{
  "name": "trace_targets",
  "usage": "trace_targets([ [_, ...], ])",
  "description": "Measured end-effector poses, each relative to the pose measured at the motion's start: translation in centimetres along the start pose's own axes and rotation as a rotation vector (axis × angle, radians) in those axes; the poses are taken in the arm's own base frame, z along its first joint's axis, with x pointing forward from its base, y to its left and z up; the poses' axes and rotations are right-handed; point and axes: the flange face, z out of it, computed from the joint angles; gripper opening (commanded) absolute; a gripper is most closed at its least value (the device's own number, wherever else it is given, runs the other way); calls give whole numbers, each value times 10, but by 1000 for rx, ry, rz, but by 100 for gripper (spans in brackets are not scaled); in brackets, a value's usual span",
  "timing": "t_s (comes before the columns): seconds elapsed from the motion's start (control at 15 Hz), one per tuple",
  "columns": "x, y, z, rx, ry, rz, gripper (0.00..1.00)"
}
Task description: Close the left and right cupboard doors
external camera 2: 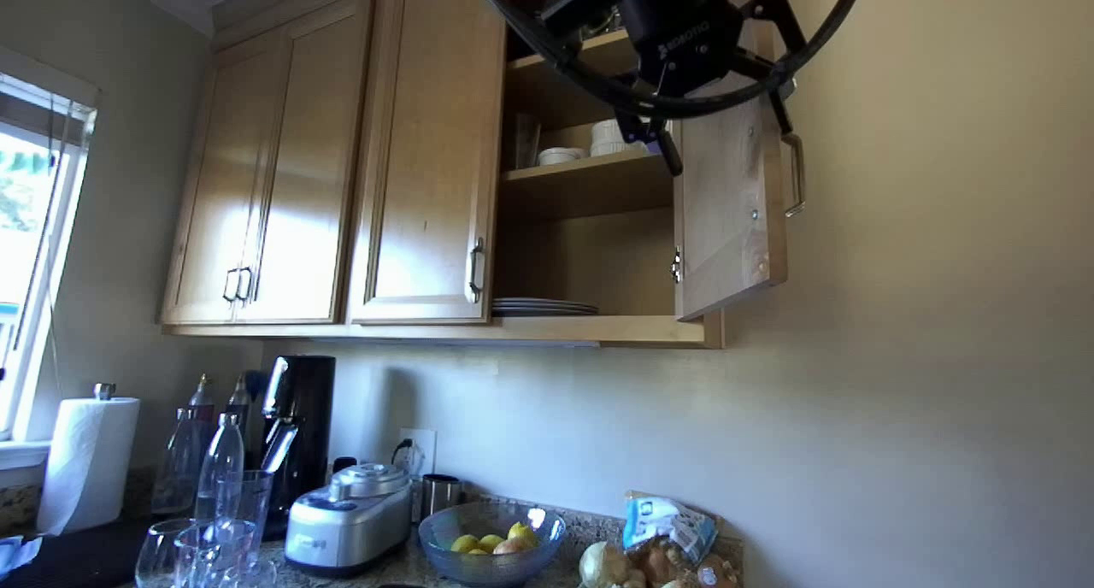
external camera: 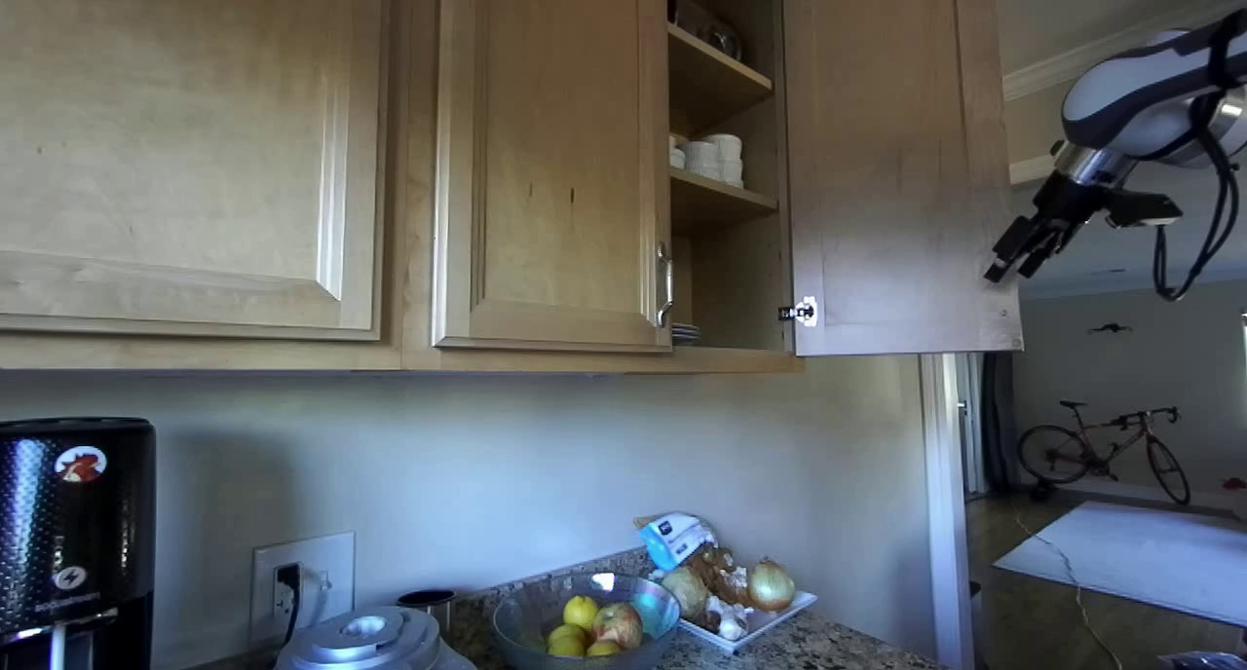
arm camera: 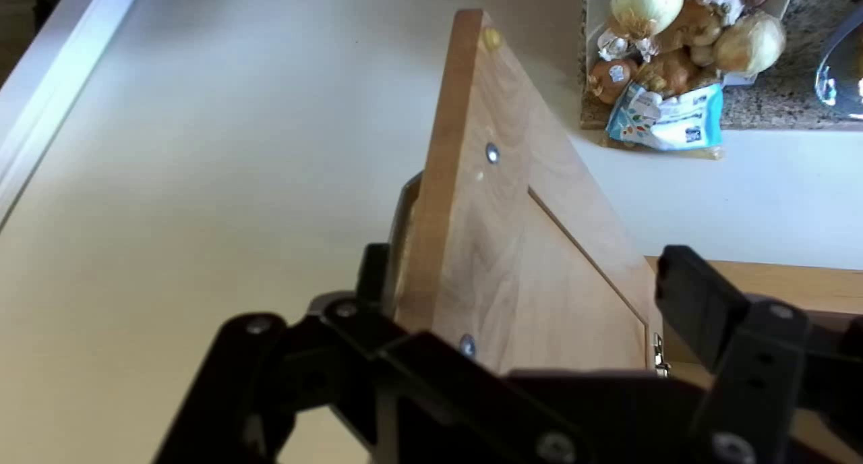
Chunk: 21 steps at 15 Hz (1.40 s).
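Find the right door (external camera: 896,154) swung wide open at the right of the cupboard (external camera 2: 598,330), inner face in sight in both exterior views. Leave alone the left door (external camera: 555,154), apparently flat against the cupboard already. Expect stiff, solid wood, somewhat heavy yet probably light to swing, with the weight borne by the hinges (external camera: 805,311). Likely slick on the smooth panel, so best pushed near the free edge, far from the hinges for the most leverage, or drawn along by the handle (external camera 2: 799,173), slim and hard but probably firmly fixed. Note the fingers (arm camera: 698,309) spread apart, astride that free edge in the wrist view, clamped on nothing visible; just beside the handle with one, but impossible to tell whether touching. Prefer pressure from the outer side, following the arc; avoid a hard pinch, for fear of dents or twisting, and ease off close to the cupboard.
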Motion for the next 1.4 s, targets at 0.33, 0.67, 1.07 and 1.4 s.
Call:
trace_targets([
  [0.33,2,1,-1,13,15,-33,100],
  [0.67,1,2,0,33,29,-56,100],
  [1.07,1,-5,4,79,53,-111,100],
  [1.4,-4,-24,-8,119,32,-151,100],
])
